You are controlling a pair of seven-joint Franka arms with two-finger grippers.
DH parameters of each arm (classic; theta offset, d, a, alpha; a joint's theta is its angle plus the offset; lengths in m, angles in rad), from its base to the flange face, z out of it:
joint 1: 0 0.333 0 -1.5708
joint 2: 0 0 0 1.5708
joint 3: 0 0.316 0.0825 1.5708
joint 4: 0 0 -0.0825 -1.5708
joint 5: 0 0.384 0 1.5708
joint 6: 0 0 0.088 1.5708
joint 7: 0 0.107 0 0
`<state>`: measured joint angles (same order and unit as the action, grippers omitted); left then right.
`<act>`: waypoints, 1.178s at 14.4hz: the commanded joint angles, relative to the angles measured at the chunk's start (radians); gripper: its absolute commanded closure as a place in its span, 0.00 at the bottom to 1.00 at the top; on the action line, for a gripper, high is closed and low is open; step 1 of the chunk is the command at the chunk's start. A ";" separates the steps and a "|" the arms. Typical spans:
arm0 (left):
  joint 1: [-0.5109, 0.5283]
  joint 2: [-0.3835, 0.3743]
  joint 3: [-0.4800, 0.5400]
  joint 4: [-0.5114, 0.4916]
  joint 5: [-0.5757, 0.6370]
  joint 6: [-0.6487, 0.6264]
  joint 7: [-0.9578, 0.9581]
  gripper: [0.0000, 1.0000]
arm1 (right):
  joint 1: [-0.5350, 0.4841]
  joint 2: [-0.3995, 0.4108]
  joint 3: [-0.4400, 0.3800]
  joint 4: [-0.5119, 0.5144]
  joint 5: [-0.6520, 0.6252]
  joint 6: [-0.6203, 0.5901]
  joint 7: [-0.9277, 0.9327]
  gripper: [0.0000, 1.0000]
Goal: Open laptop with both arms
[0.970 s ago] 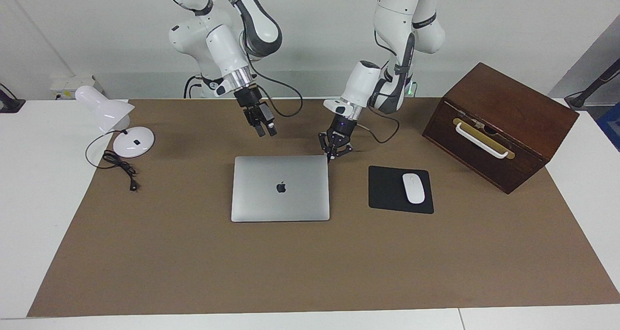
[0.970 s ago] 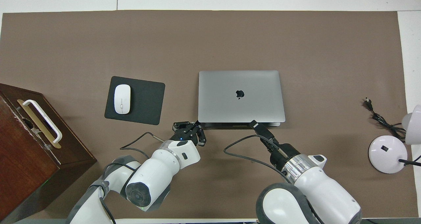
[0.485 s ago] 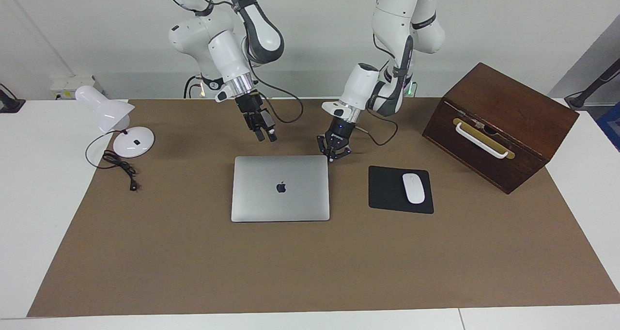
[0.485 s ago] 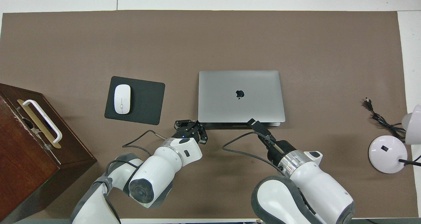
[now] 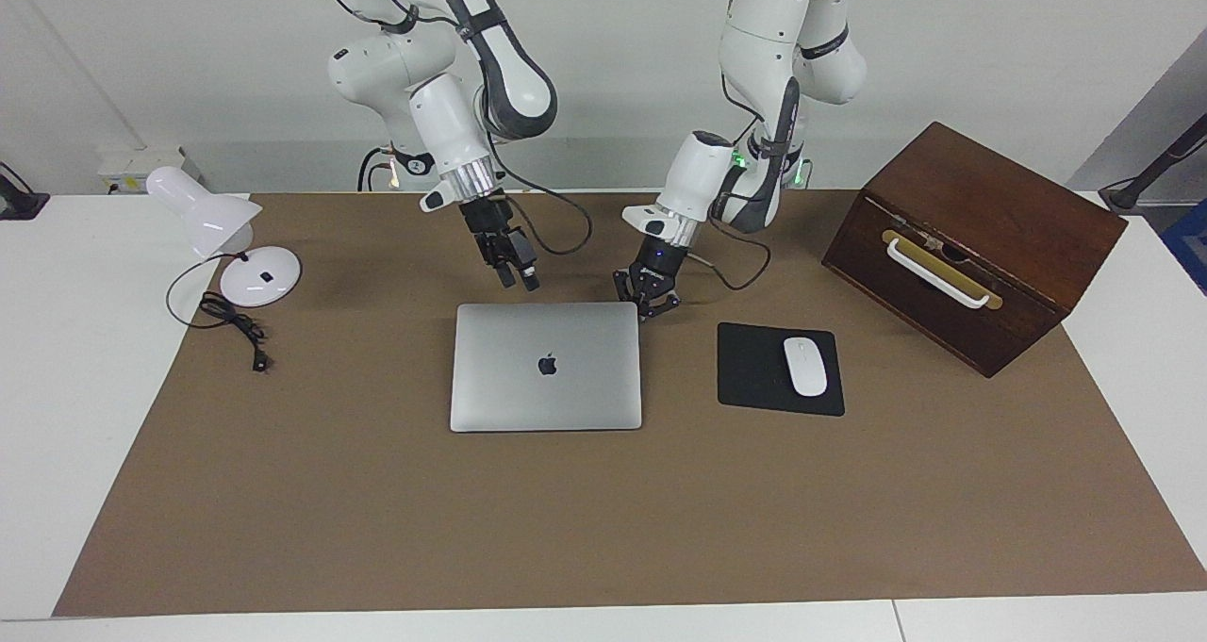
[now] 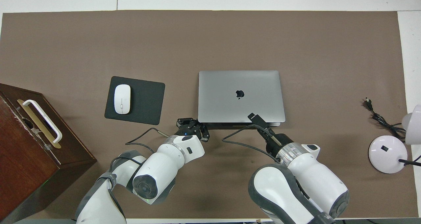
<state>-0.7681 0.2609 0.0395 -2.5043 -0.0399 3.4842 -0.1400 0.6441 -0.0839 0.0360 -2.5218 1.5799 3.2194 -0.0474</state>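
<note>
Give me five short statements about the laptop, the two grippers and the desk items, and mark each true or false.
1. The laptop lies closed. True.
2. The mouse sits on the laptop's lid. False: it is on the black mouse pad.
3. The left gripper is by the laptop's corner nearest the mouse pad. True.
4. The right gripper is over the lamp. False: it is at the laptop's edge nearest the robots.
5. The wooden box has a white handle. True.

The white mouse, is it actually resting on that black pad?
Touching. In both views the mouse lies wholly inside the black pad's outline, flat on it with no gap or shadow beneath.
</note>
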 commanded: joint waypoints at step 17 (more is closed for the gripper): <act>-0.025 0.041 0.014 0.021 -0.008 0.021 -0.004 1.00 | -0.053 0.128 0.002 0.139 0.026 -0.001 -0.095 0.00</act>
<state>-0.7685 0.2628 0.0396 -2.5038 -0.0399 3.4876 -0.1400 0.6146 0.0254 0.0342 -2.4175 1.5799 3.2193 -0.0761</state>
